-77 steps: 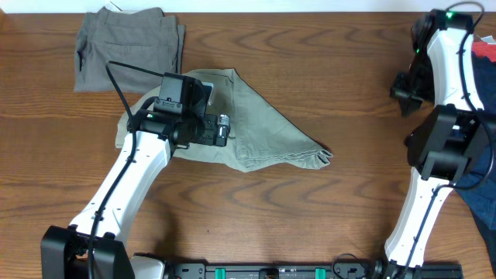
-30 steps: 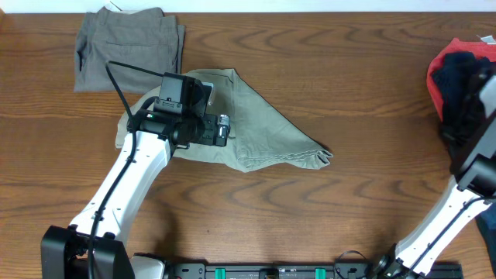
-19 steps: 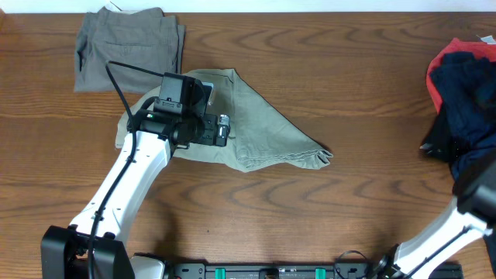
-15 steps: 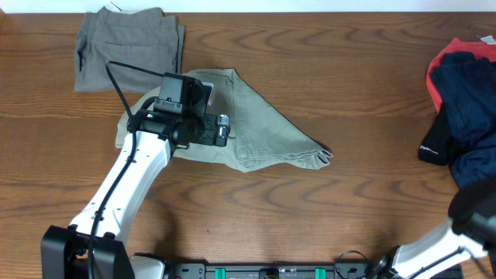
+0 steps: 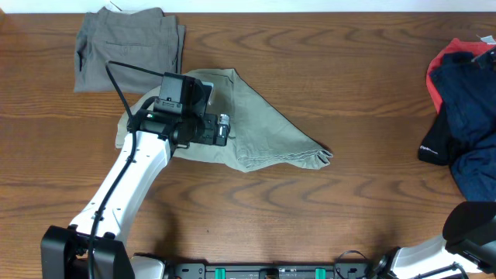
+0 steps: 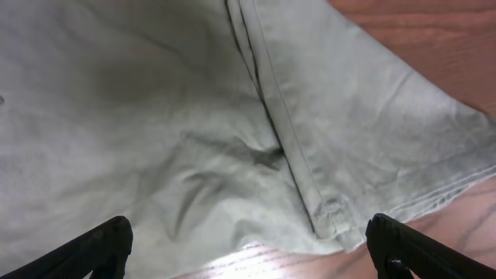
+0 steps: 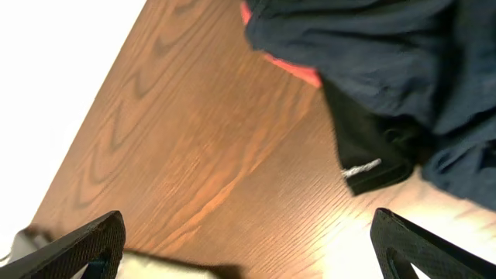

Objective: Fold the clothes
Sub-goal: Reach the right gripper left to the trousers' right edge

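Observation:
The pale khaki trousers (image 5: 263, 124) lie crumpled in a rough triangle left of the table's centre. My left gripper (image 5: 221, 129) hovers low over them, open. In the left wrist view its gripper (image 6: 248, 248) spans a seam of the khaki trousers (image 6: 194, 116) with nothing held. At the right edge lies a heap of navy garment (image 5: 469, 101), red garment (image 5: 442, 66) and black garment (image 5: 435, 143). My right gripper (image 7: 248, 244) is open and empty above bare wood, apart from the navy garment (image 7: 372, 46) and black garment (image 7: 368, 147).
Folded grey-olive trousers (image 5: 128, 46) lie at the back left corner. Only the right arm's lower part (image 5: 473, 232) and its gripper's fingertips show in the overhead view, at the bottom right and the right edge. The table's far edge (image 7: 93, 101) runs diagonally through the right wrist view.
My right gripper opened and rose from beside the heap at the right edge, then drew back almost out of the overhead view. The heap is in clearer view, with the black garment now showing. The left arm stayed still.

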Motion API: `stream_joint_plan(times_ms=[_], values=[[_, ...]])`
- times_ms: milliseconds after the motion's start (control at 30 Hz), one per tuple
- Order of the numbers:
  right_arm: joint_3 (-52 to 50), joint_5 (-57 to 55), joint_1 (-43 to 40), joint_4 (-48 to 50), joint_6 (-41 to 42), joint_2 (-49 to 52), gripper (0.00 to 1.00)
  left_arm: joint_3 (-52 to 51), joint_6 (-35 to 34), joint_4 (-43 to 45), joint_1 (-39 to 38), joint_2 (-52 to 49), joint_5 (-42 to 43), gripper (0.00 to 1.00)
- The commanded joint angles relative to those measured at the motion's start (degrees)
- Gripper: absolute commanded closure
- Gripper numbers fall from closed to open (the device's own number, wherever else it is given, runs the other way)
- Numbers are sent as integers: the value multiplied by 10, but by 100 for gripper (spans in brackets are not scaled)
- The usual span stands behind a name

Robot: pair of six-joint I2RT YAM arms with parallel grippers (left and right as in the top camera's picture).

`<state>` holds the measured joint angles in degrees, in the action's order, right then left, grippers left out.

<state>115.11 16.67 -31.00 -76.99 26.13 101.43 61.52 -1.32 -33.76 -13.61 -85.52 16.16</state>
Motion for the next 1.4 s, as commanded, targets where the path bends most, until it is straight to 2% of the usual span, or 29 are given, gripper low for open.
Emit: stream_joint_plan(times_ms=[0,67,167,533,633,700,767,867,967,1067,1367], values=[[-2,73,14,-8,-34,-1,1,2,-1,2,2,0,1,2],[-2,99,28,-13,-78,-1,1,2,-1,2,2,0,1,2],[-3,94,59,-15,-100,-1,2,2,-1,2,2,0,1,2],[-8,54,221,-36,-101,-1,2,2,-1,1,2,0,1,2],[-8,54,260,-35,-88,-1,12,2,-1,2,2,0,1,2],[-9,54,285,-31,-79,0,11,2,-1,1,2,0,1,2],[-9,33,309,-28,-82,0,8,2,-1,2,2,0,1,2],[-13,-54,350,-24,-82,0,7,2,-1,2,2,0,1,2],[-37,-133,391,3,-76,0,3,2,-1,2,2,0,1,2],[-79,-163,417,52,-75,0,1,2,-1,1,2,0,1,2],[-204,-179,422,173,-76,0,1,2,-1,2,2,0,1,2]])
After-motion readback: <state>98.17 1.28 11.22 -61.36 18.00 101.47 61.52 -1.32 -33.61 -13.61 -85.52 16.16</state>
